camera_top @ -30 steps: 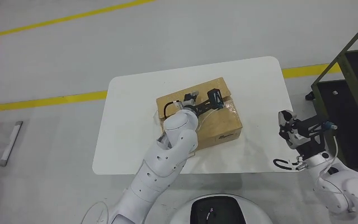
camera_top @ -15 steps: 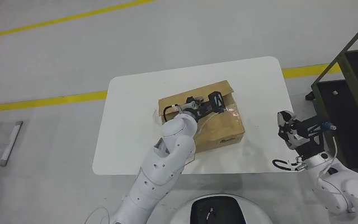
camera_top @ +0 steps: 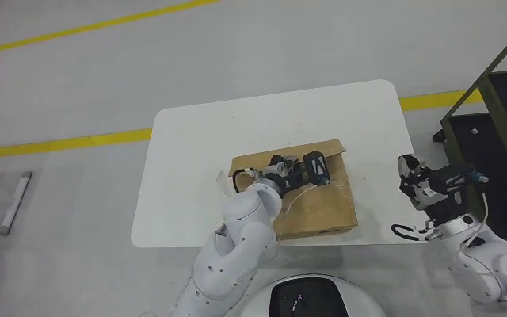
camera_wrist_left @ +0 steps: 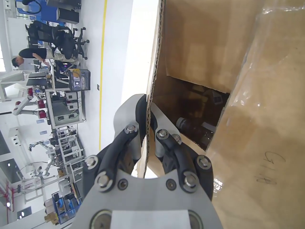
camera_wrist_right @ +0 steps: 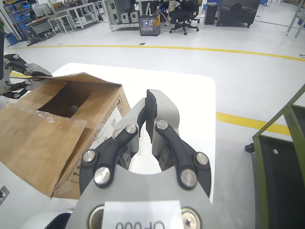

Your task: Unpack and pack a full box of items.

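Clamping the corrugated edge of a raised flap [camera_wrist_left: 190, 36], the left end effector [camera_wrist_left: 146, 107] has one finger [camera_wrist_left: 126, 113] on the outer face of the cardboard and the other on the inner face, so the sheet is pinched tight between them. From above, that left end effector [camera_top: 313, 169] sits over the far side of the cardboard box [camera_top: 317, 210], which rests on the white desk [camera_top: 198, 158] toward the robot's edge, turned slightly askew. The held flap stands up from the far rim, leaving a dark gap into the box. Through that gap a dark cylindrical item [camera_wrist_left: 190, 127] lies inside among other contents too dim to tell apart. The neighbouring flap [camera_wrist_right: 35, 132] lies down across the top, with a strip of clear tape [camera_wrist_right: 47, 117] along its free edge. The right end effector [camera_wrist_right: 146, 117] hangs at the desk's right edge, well apart from the box, its fingers pressed together with nothing between them
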Motion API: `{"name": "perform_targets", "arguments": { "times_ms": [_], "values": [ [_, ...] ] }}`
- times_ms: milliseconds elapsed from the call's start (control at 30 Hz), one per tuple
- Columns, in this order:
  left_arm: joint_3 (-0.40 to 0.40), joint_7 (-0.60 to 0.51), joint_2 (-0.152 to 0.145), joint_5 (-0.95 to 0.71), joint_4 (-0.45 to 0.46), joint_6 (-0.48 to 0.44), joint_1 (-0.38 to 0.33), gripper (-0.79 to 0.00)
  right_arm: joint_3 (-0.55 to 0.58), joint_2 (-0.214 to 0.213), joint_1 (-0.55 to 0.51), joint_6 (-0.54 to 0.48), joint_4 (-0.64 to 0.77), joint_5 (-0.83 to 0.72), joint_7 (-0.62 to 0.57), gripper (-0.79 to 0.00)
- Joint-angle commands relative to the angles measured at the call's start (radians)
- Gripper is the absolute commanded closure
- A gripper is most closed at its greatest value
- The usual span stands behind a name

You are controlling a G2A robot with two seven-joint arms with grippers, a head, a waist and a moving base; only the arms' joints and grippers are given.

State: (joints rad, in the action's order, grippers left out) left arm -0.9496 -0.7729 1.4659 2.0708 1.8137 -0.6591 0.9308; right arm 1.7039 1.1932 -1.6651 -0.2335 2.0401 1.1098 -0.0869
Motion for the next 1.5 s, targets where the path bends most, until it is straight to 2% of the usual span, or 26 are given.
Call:
{"name": "perform_targets", "arguments": {
  "times_ms": [0, 233, 467, 667, 833, 967, 1133, 1233, 1367, 1467],
  "values": [
    [-0.003, 0.003, 0.002, 0.001, -0.011, 0.017, -0.011, -0.785, -0.002, 0.0, 0.002, -0.001, 0.0, 0.0, -0.002, 0.0],
    [0.015, 0.046, 0.017, 0.059, -0.086, 0.081, -0.12, -0.785, -0.005, 0.0, 0.006, -0.004, 0.001, 0.007, -0.005, 0.0],
    [0.059, 0.106, 0.038, 0.142, -0.265, 0.112, -0.262, -0.785, 0.002, 0.0, -0.002, -0.004, 0.004, 0.009, -0.005, 0.0],
    [0.097, 0.13, 0.069, 0.134, -0.422, 0.179, -0.364, -0.785, 0.008, 0.0, -0.006, 0.003, 0.001, 0.007, -0.004, 0.0],
    [0.143, 0.134, 0.099, 0.111, -0.558, 0.216, -0.418, -0.785, 0.01, 0.0, -0.005, 0.005, -0.005, 0.007, -0.005, 0.0],
    [0.168, 0.126, 0.118, 0.097, -0.626, 0.218, -0.436, -0.785, 0.011, 0.0, -0.004, 0.006, -0.007, 0.007, -0.005, 0.0],
    [0.176, 0.115, 0.132, 0.095, -0.647, 0.231, -0.439, -0.785, 0.009, 0.0, -0.002, 0.004, -0.013, 0.006, -0.007, 0.0],
    [0.156, 0.112, 0.135, 0.074, -0.619, 0.242, -0.429, -0.785, 0.007, 0.0, 0.001, 0.004, -0.016, 0.006, -0.008, 0.0],
    [0.086, 0.106, 0.127, 0.011, -0.515, 0.269, -0.374, -0.785, 0.01, 0.0, 0.003, -0.001, -0.011, 0.002, -0.01, 0.0],
    [0.025, 0.077, 0.113, -0.022, -0.391, 0.259, -0.293, -0.785, 0.022, -0.002, 0.006, -0.048, -0.018, -0.041, -0.02, 0.0]
  ]
}}
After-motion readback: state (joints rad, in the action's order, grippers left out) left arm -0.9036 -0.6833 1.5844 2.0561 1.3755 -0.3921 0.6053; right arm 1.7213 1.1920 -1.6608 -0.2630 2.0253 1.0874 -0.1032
